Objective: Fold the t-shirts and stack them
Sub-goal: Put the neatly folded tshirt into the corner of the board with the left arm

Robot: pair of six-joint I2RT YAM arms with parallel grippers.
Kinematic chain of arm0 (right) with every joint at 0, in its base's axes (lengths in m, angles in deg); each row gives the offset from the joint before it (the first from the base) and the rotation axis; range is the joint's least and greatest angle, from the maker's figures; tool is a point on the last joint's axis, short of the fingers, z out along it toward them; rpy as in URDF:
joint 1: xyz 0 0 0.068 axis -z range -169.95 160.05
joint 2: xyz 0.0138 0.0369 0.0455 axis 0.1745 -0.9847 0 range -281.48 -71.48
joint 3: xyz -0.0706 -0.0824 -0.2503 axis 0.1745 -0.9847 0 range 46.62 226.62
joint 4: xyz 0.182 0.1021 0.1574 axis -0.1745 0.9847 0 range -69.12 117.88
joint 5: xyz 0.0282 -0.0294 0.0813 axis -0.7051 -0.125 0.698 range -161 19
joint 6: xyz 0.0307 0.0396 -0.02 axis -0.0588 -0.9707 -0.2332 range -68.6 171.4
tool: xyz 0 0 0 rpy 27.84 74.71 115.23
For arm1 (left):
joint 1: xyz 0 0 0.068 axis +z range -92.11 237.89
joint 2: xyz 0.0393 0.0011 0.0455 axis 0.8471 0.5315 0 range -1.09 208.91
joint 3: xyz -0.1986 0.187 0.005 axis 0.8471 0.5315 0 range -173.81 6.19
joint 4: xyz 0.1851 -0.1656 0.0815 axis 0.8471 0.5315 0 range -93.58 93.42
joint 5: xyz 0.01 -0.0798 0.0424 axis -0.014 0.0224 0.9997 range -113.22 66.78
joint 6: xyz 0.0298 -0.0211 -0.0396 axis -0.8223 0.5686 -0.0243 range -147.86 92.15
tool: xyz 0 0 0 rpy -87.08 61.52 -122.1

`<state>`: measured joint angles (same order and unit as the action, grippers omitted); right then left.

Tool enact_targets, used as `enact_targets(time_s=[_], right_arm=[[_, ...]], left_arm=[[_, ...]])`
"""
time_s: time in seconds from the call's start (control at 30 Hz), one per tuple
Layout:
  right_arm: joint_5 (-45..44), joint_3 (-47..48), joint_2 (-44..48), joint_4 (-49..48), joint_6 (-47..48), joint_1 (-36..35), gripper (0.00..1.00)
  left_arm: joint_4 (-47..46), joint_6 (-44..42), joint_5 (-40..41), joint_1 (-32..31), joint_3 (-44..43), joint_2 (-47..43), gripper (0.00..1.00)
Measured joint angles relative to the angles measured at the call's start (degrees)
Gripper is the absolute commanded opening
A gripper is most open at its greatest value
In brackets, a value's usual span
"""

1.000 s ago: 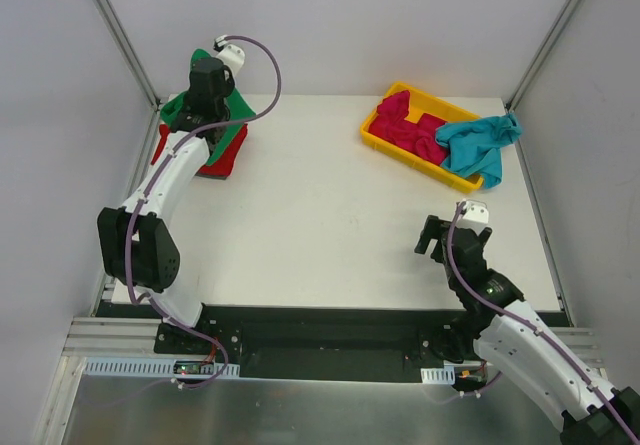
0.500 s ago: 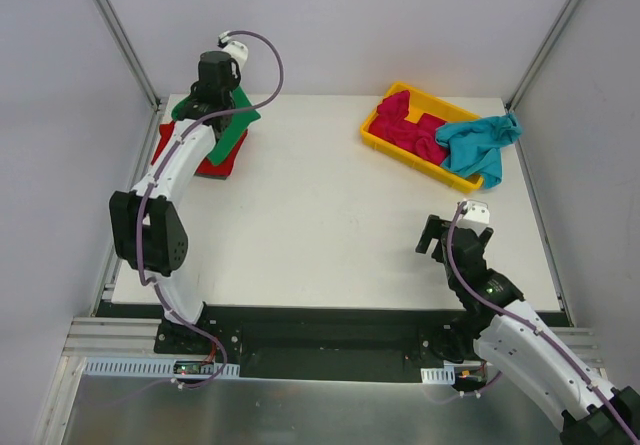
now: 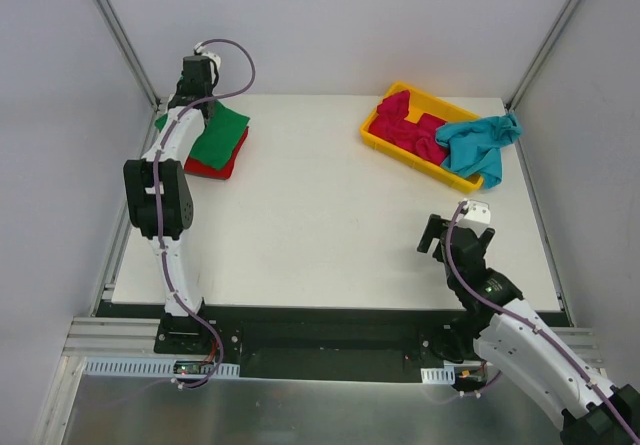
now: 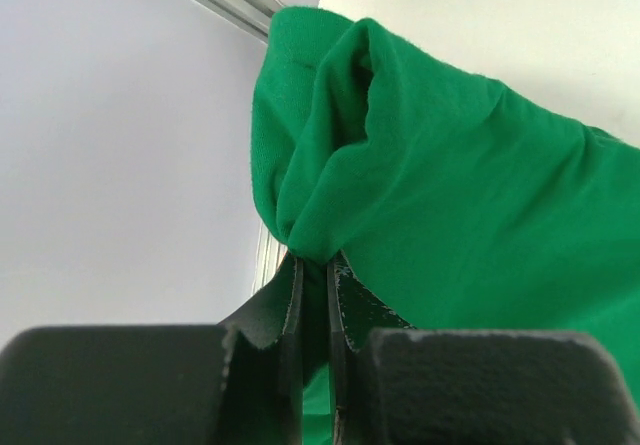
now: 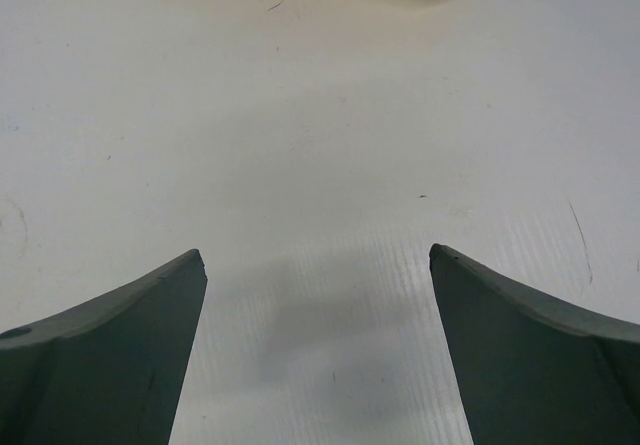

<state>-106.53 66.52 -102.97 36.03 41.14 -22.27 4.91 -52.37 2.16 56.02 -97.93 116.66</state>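
A green t-shirt lies folded on top of a folded red t-shirt at the table's far left corner. My left gripper is shut on the green shirt's far edge; in the left wrist view the cloth is pinched between the fingertips. A magenta-pink t-shirt and a teal t-shirt lie crumpled in the yellow tray. My right gripper is open and empty above bare table.
The yellow tray stands at the back right, the teal shirt hanging over its right end. A metal frame post and grey walls rise close behind the left gripper. White tabletop lies between the two arms.
My left gripper has moved down, lowering the green shirt's edge with it; the green shirt now lies flatter over the red one. The right arm has not moved.
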Motion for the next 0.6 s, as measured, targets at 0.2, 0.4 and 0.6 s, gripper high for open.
enact_targets(time_s=[0.2, 0.4, 0.6], right_arm=[[-1.2, 0.0, -0.5, -0.6, 0.1, 0.0, 0.96], [-1.7, -0.1, -1.8, -1.8, 0.4, 0.0, 0.96], [-1.7, -0.1, -2.4, -2.2, 0.6, 0.0, 0.96]], left_arm=[[0.4, 0.0, -0.2, 2.3, -3.1, 5.6, 0.00], [0.6, 0.0, -0.3, 3.9, -3.5, 6.9, 0.99], [0.9, 3.0, -0.3, 4.7, -3.8, 6.6, 0.99]])
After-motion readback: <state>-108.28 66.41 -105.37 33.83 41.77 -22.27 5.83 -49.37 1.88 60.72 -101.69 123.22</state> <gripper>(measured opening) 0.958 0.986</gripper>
